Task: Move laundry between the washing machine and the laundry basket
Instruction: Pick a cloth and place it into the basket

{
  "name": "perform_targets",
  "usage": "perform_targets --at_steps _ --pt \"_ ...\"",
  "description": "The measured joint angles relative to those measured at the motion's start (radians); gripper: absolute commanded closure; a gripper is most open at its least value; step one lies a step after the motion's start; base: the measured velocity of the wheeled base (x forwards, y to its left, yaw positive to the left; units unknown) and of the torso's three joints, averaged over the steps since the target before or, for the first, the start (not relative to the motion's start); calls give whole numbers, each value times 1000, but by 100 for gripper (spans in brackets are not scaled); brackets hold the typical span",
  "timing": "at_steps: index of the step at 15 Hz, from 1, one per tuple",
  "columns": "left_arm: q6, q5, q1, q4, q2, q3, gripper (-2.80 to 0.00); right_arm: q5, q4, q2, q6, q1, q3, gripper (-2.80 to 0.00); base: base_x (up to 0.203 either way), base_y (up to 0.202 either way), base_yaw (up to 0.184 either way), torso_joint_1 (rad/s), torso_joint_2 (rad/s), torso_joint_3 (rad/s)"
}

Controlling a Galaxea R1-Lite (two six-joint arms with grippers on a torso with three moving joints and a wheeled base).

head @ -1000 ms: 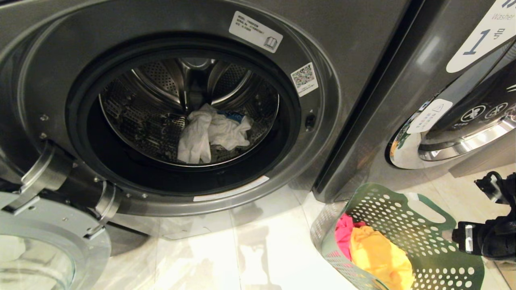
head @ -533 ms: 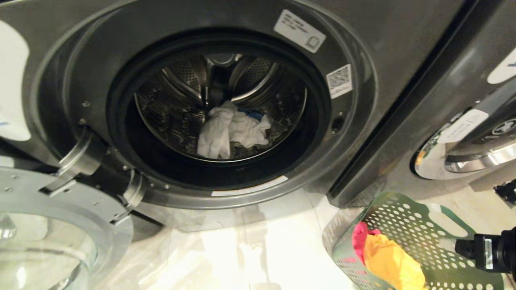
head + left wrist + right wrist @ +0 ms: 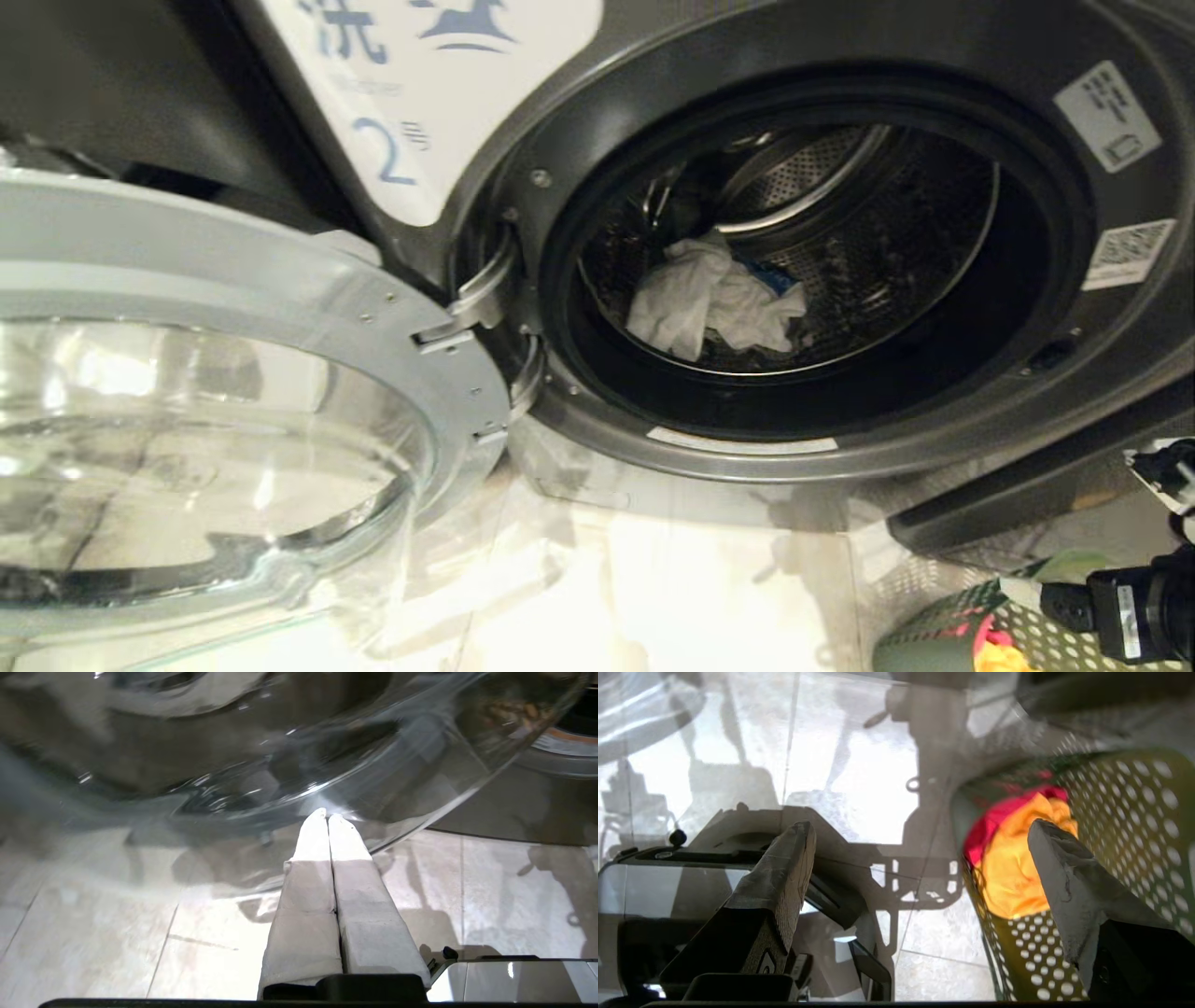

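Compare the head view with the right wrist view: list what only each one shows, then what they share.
Only the head view shows the washing machine's open drum with white laundry lying inside, the swung-open glass door and the label marked 2.

Only the right wrist view shows the right gripper's jaws in full, spread wide with nothing between them, hanging by the basket's rim.

Both show the right gripper, the green perforated laundry basket, the yellow garment and pink garment inside it, and the pale tiled floor.
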Motion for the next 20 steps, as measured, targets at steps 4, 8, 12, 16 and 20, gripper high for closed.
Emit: perform_targets --at_steps 4,8,12,16,20 --pt "0 0 0 0 0 0 0 0 3 -3 -1 65 14 -280 2 -8 173 3 2 1" --pt "0 0 0 0 0 0 0 -5 0 3 5 70 16 -280 1 -9 170 1 2 4" --pt "0 0 0 0 0 0 0 -100 2 42 42 51 1 -280 0 -2 61 0 3 3" --pt "0 0 0 0 0 0 0 -167 2 57 50 45 -22 -280 0 0 0 0 0 0" --pt "0 0 0 0 0 0 0 -177 28 48 51 45 -11 -280 0 0 0 0 0 0"
